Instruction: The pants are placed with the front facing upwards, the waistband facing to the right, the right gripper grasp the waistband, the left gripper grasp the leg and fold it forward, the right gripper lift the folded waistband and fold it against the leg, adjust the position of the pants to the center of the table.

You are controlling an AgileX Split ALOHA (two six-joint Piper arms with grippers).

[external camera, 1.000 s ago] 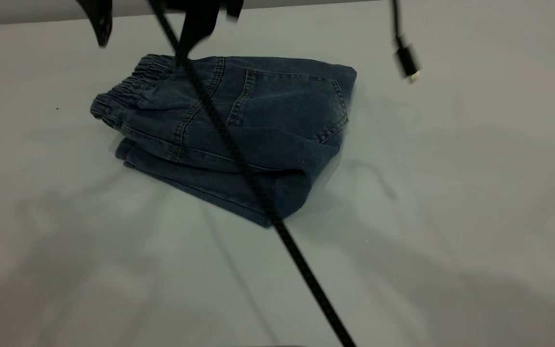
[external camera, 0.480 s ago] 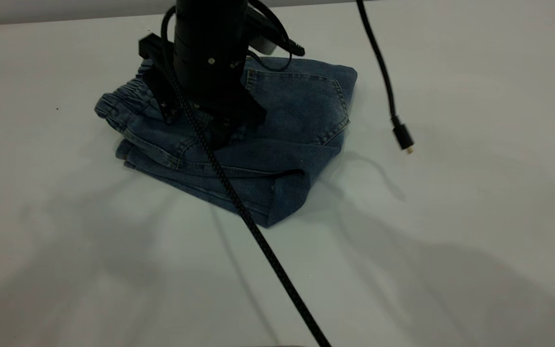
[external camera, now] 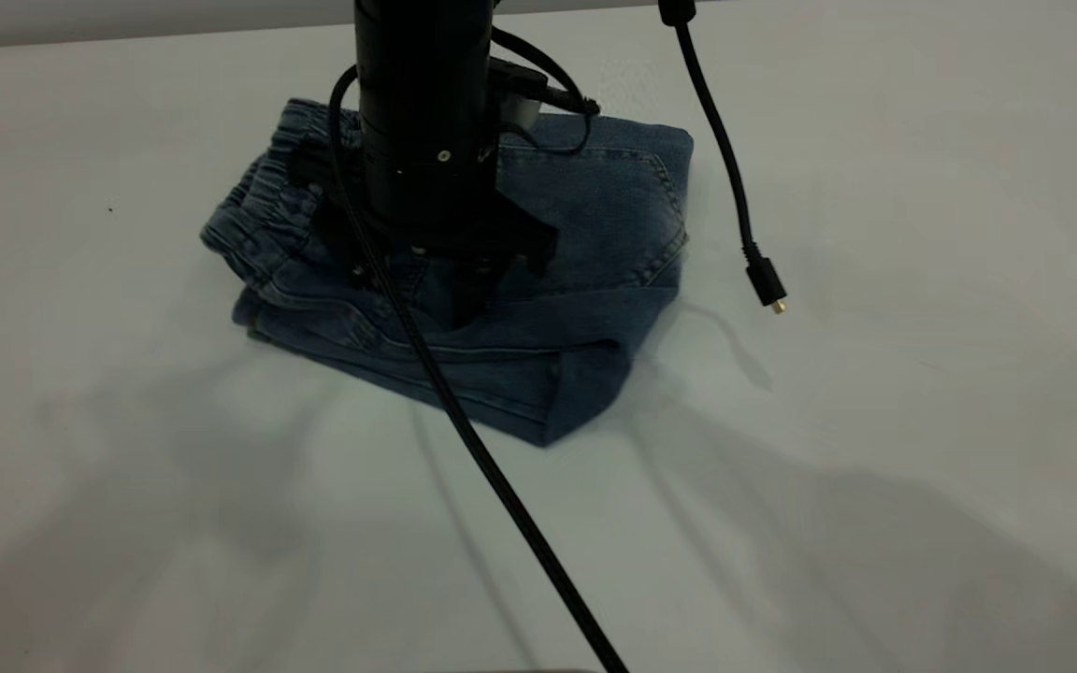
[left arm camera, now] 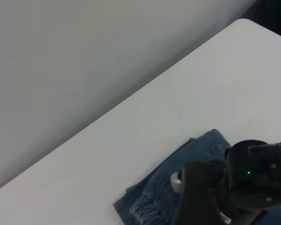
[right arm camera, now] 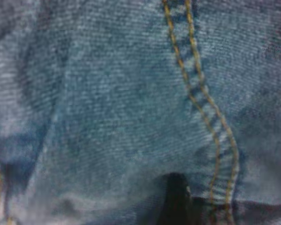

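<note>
The pants (external camera: 595,215) lie folded into a thick blue denim bundle on the white table (external camera: 875,467), back pocket on top. The ruched waistband (external camera: 258,201) points to the left. My right gripper (external camera: 468,304) stands straight down on the top layer near the bundle's middle, fingers open and pressed into the cloth. The right wrist view is filled with denim (right arm camera: 122,93) and a tan double seam, with one dark fingertip (right arm camera: 175,197) against the fabric. From the left wrist view I see the pants (left arm camera: 201,145) and the right arm (left arm camera: 253,183) from afar. My left gripper is out of view.
A black braided cable (external camera: 501,486) runs from the right arm across the pants toward the table's near edge. A second loose cable hangs at the right, its plug (external camera: 768,285) just above the table beside the pants. The table's far edge (left arm camera: 145,89) meets a grey wall.
The right gripper has come down from above the table onto the folded pants. The bundle has slid a little to the right under it, and the waistband end still points to the left.
</note>
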